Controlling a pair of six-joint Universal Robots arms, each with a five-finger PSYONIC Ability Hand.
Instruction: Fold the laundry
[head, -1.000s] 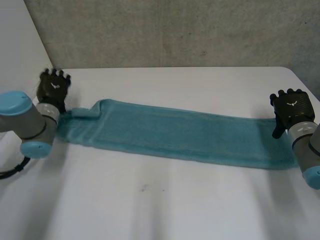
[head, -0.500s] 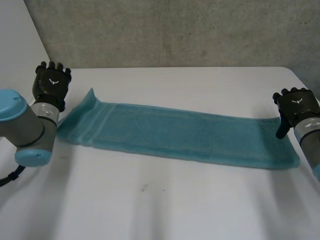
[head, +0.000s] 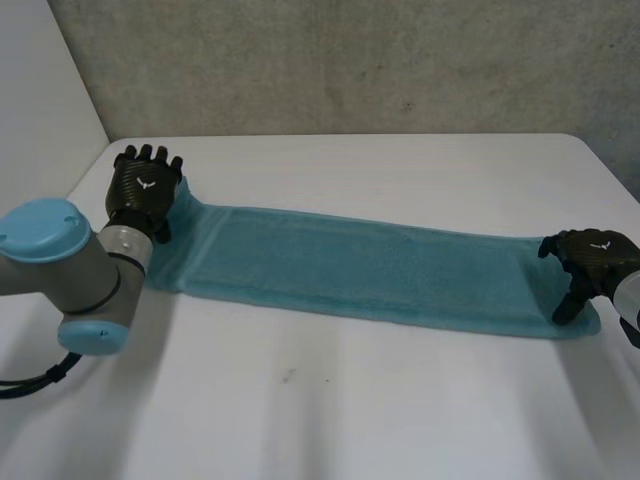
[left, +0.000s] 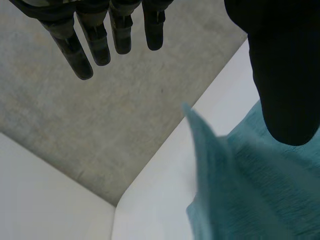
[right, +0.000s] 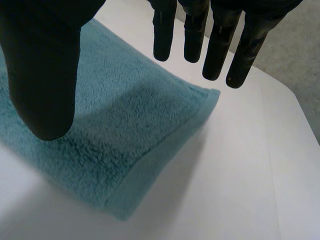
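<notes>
**Cloth.** A long teal terry-cloth towel (head: 370, 265) is laid out flat in a single strip across the white table (head: 350, 410). It runs from the table's 9 o'clock side to its 3 o'clock side, and the right end sits slightly nearer the robot than the left. A woven band is seen across the left end. The far corner of that end is lifted off the table and stands up in a peak. The rest of the strip lies smooth.

**Left hand.** The left hand (head: 143, 188) is placed at the towel's left end, at about 10 o'clock on the table, over the far corner. In the left wrist view its fingers (left: 82, 57) are held straight and well apart from the thumb (left: 285, 75). The raised corner of the towel (left: 215, 165) stands in the gap between them. No pinch on the cloth is observed, and the hand is recorded as spread and unclamped.

**Right hand.** The right hand (head: 592, 262) is placed at the towel's right end, at about 3 o'clock on the table. In the right wrist view its fingers (right: 217, 47) are straight and point down over the far corner of that end. The thumb (right: 45, 75) is set apart over the towel's pile. Whether the tips touch the cloth cannot be told. Nothing is clamped.

**Surroundings.** A grey concrete wall (head: 350, 60) is noted behind the table at 12 o'clock.
</notes>
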